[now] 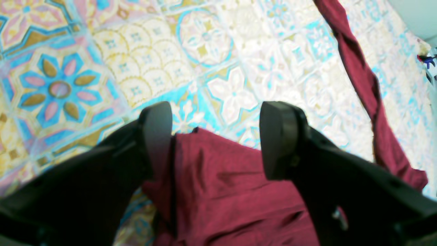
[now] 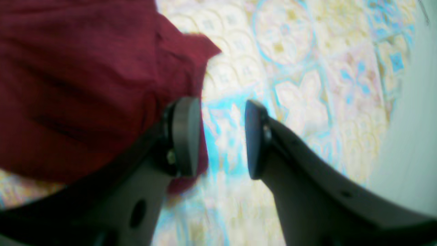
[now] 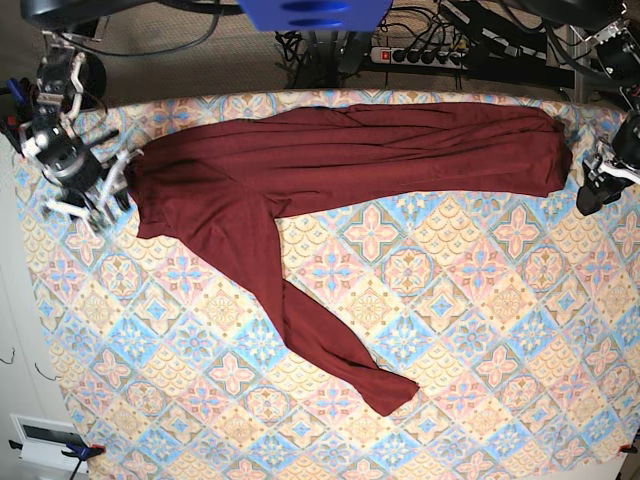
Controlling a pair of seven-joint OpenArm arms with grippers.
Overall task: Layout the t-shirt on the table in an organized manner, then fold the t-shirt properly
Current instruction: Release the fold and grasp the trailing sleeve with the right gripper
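Note:
The dark maroon t-shirt [image 3: 340,150] lies stretched along the far edge of the table [image 3: 480,330], one long sleeve [image 3: 320,330] trailing diagonally toward the middle. My left gripper [image 1: 218,136] is open at the shirt's right end, with the fabric edge [image 1: 232,191] lying loose below and between its fingers [image 1: 280,140]. My right gripper [image 2: 220,140] is open over bare tablecloth at the shirt's left end, and the cloth [image 2: 85,85] bunches beside its left finger [image 2: 184,136]. In the base view the left gripper [image 3: 592,192] sits far right and the right gripper [image 3: 95,200] far left.
A power strip [image 3: 420,52] and cables lie beyond the table's far edge. A twisted strip of the shirt [image 1: 362,78] runs across the cloth in the left wrist view. The table's left edge borders a pale floor [image 3: 15,330]. A clamp [image 3: 75,450] grips the near left corner.

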